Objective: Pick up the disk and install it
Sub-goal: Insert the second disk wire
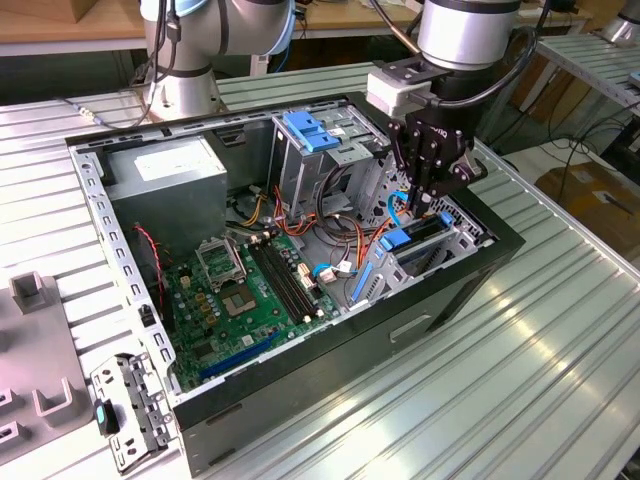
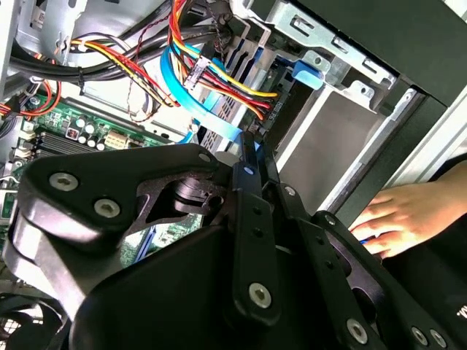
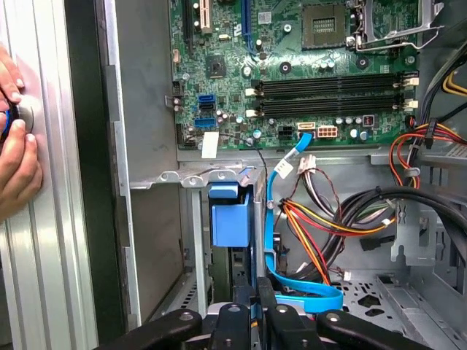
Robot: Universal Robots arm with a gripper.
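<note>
The robot's gripper (image 1: 428,196), fingers pressed together, hovers just above the disk (image 1: 412,240) seated upright in the open computer case's (image 1: 300,375) bay, seemingly pushing it home

- The gripper (image 1: 428,197) hangs inside the open computer case (image 1: 480,280), just above the blue-handled drive bay (image 1: 415,240).
- The green motherboard (image 1: 240,300) lies on the case floor.
- A grey power supply (image 1: 165,175) sits in the far corner.
</note>
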